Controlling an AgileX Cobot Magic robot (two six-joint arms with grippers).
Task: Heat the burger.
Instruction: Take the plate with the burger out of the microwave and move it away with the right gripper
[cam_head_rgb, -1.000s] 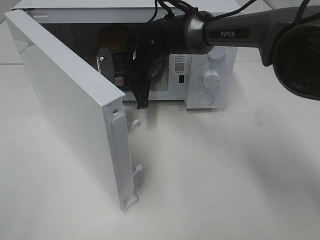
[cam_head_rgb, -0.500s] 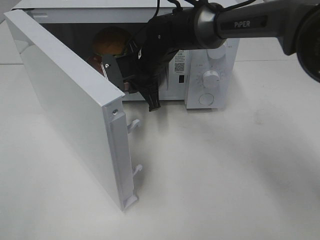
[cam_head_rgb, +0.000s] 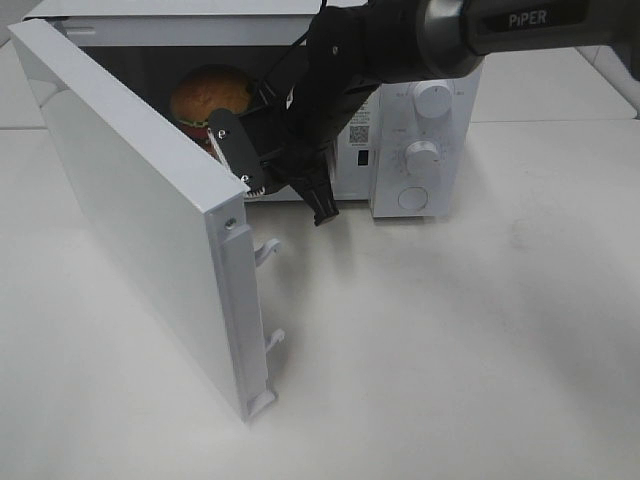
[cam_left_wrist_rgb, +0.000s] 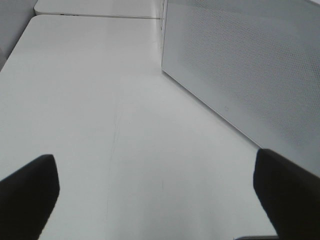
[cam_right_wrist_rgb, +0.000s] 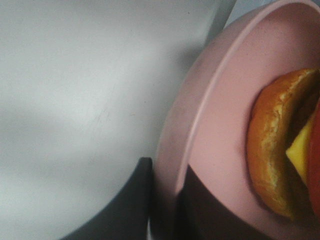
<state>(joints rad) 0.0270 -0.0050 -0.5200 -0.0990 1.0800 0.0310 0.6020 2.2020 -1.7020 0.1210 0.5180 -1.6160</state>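
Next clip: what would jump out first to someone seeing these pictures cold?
The white microwave at the back of the table, with its door swung wide toward the camera. Next, the black right gripper reaching into the cavity, shut on the rim of a pink plate that carries the burger. The left gripper hangs open over the bare table, beside the microwave's perforated wall.

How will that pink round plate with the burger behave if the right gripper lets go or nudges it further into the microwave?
The pink round plate looks rigid, so it should slide as one piece, not flex. Its smooth finish suggests it may skid on the white microwave floor. The stacked burger sits loose and could shift or topple if jolted. The right gripper pinches only the rim.
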